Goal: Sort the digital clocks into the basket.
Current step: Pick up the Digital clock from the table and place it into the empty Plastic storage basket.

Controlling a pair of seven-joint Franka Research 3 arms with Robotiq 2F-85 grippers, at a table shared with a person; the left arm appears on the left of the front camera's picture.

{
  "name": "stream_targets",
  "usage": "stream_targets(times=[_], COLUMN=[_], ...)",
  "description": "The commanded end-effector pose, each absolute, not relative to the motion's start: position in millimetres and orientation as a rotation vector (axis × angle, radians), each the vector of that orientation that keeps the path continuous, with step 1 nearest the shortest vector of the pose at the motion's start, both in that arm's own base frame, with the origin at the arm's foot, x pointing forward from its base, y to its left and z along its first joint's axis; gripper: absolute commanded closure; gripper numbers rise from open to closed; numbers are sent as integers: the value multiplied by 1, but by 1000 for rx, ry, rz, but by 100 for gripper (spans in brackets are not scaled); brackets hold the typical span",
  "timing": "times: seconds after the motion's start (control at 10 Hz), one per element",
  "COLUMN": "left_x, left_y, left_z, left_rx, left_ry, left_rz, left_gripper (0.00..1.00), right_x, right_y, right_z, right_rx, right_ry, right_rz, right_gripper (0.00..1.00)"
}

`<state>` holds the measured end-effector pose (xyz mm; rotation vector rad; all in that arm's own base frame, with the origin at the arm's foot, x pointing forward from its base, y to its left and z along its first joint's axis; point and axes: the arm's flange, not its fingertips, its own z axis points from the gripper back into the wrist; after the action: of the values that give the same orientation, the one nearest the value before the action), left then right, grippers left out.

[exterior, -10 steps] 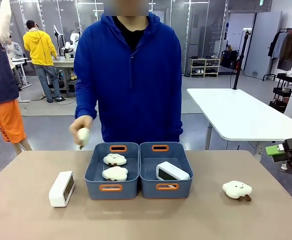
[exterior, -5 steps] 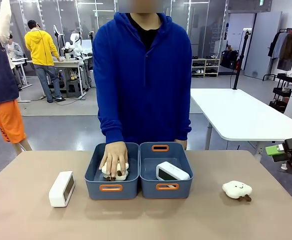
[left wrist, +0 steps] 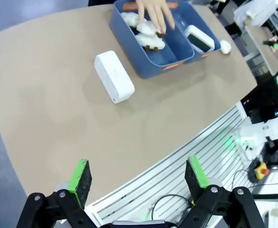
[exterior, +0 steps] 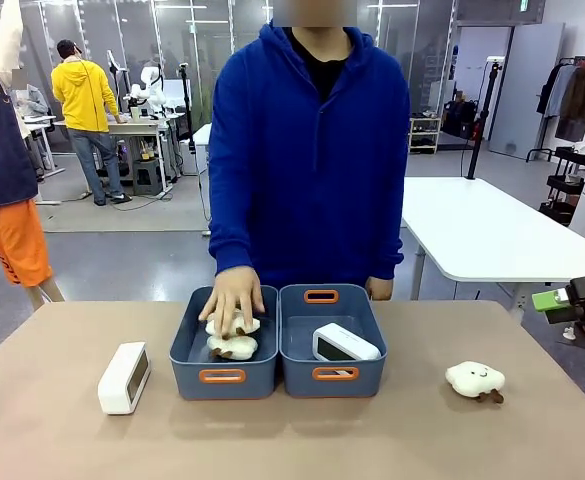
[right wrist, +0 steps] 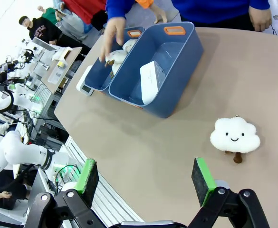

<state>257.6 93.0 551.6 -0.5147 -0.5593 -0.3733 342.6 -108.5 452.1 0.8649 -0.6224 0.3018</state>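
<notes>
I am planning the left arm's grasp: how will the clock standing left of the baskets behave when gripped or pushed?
The clock looks like a hard plastic block, so it is probably stiff and fairly light. Its smooth, rounded shell may slip when squeezed. It stands on a narrow side, so a high push could tip it.

On the surface (exterior: 372, 440), the left basket (exterior: 187, 380) stands just beside the right basket (exterior: 302, 380). One clock (exterior: 345, 344) lies inside the right basket, the other clock (exterior: 124, 377) toward the left edge.
</notes>
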Motion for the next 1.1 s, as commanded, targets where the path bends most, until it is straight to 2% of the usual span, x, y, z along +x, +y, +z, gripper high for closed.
stream_targets(times=[0.0, 0.1, 0.2, 0.4, 0.8, 1.0], left_x=[312, 335, 360, 381, 419, 430], left_y=[13, -15, -48, -85, -99, -99], left_z=[510, 494, 470, 437, 389, 367], left_rx=[-476, -464, -332, -222, -59, -109], left_ry=[-525, -492, -458, -442, -414, -401], left_rz=[-404, -413, -417, -389, -322, -281], left_gripper=[0, 0, 0, 0, 0, 0], right_x=[341, 341, 341, 341, 341, 341], right_y=[-109, -109, -109, -109, -109, -109], right_z=[453, 453, 453, 453, 453, 453], right_rx=[867, 867, 867, 867, 867, 867], right_ry=[-625, -625, -625, -625, -625, -625], right_rz=[313, 313, 313, 313, 313, 313], right_gripper=[0, 0, 0, 0, 0, 0])
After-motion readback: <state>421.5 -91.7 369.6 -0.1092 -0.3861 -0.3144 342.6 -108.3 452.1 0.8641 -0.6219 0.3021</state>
